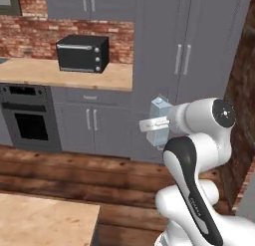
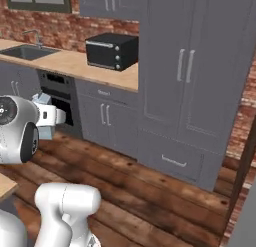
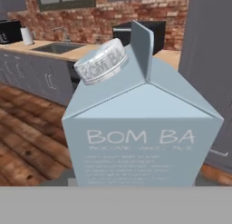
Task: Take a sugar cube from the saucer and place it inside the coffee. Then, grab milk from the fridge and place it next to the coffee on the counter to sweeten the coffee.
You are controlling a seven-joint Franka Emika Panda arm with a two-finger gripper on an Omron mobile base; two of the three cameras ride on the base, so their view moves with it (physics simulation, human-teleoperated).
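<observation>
The robot's fingers (image 1: pixel 158 124) gripped the milk (image 1: pixel 160 121) carton aloft over the wooden floor (image 2: pixel 150 186) (gabled top upright), the fetch seemingly done, and the carry to the counter (image 1: pixel 74 73) beside the coffee apparently came next.

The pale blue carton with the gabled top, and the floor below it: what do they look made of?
The pale blue gabled milk carton looks like matte coated cardboard, with folded creases, printed lettering and a ribbed white, likely plastic, cap. The floor looks like reddish-brown wooden planks, with visible grain and seams, though everything is rendered.
</observation>
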